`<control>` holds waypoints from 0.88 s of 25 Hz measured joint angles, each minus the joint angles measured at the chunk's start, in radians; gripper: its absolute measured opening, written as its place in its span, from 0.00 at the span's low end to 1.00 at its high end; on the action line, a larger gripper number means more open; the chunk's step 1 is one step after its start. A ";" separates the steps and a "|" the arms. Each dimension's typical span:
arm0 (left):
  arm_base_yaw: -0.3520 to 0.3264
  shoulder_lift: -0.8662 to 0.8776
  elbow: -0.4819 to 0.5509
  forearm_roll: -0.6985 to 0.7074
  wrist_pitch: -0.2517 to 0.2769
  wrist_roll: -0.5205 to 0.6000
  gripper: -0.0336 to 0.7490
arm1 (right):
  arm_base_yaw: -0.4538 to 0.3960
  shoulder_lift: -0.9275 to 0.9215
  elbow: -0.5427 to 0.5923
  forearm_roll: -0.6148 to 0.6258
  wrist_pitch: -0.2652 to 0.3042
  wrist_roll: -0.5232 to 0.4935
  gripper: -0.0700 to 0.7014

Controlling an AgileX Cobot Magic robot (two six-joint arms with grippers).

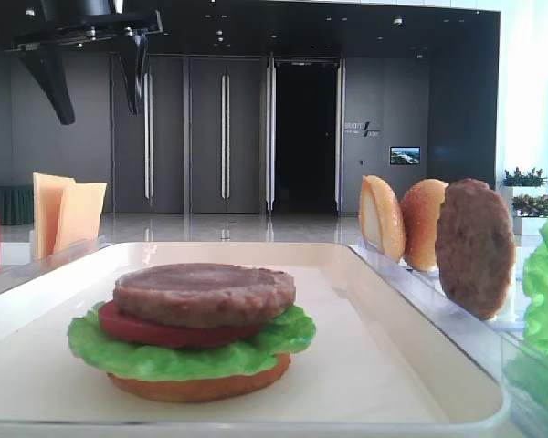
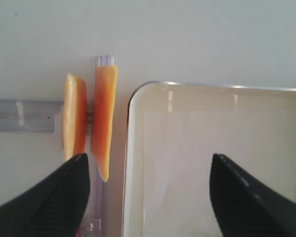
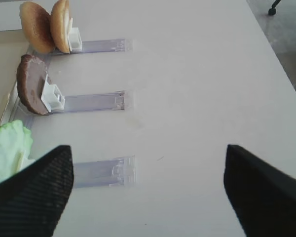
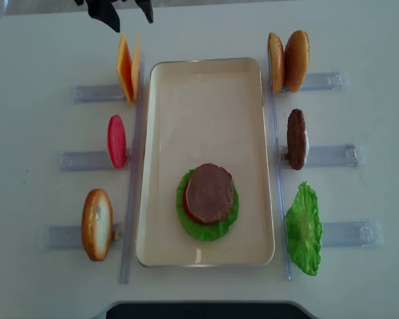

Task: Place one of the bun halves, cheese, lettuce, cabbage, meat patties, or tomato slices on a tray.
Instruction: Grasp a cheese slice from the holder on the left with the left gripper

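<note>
While the tray already carries a bottom bun, lettuce, tomato and patty stack, the left fingers hang spread wide and empty, with the upright cheese just inside the left-hand one, apparently next to add.

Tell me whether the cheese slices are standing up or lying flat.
Standing on edge. The cheese sits as two upright slices in its clear rack left of the tray; the left wrist view shows only their thin edges.
</note>
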State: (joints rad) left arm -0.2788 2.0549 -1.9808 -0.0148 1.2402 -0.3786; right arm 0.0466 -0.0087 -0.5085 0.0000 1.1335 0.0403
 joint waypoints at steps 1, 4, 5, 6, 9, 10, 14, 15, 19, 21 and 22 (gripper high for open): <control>0.000 0.002 -0.001 0.000 0.000 -0.005 0.78 | 0.000 0.000 0.000 0.000 0.000 0.000 0.85; 0.000 0.016 -0.004 0.000 0.000 -0.014 0.78 | 0.000 0.000 0.001 0.000 0.000 0.000 0.85; 0.000 0.024 -0.004 0.000 0.000 -0.015 0.78 | 0.000 0.000 0.001 0.000 0.000 0.001 0.85; 0.000 0.032 -0.004 0.000 0.000 -0.016 0.78 | 0.000 0.000 0.001 0.000 0.000 0.001 0.85; 0.000 0.050 -0.004 -0.001 0.000 -0.019 0.78 | 0.000 0.000 0.001 0.000 0.000 0.001 0.85; 0.000 0.054 -0.004 -0.001 0.000 -0.020 0.78 | 0.000 0.000 0.001 0.000 0.000 0.001 0.85; 0.000 0.075 -0.004 -0.001 0.000 -0.022 0.78 | 0.000 0.000 0.001 0.000 0.000 0.001 0.85; 0.000 0.083 -0.004 0.000 0.000 -0.022 0.78 | 0.000 0.000 0.001 0.000 0.000 0.001 0.85; 0.000 0.098 -0.004 0.015 0.000 -0.022 0.78 | 0.000 0.000 0.001 0.000 0.000 0.001 0.85; 0.000 0.101 -0.004 0.015 -0.001 -0.022 0.78 | 0.000 0.000 0.001 0.000 0.000 0.001 0.85; 0.000 0.103 -0.004 0.015 -0.001 -0.022 0.78 | 0.000 0.000 0.001 0.000 0.000 0.001 0.85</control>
State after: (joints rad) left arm -0.2788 2.1575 -1.9849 0.0000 1.2394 -0.4002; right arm 0.0466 -0.0087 -0.5073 0.0000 1.1335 0.0410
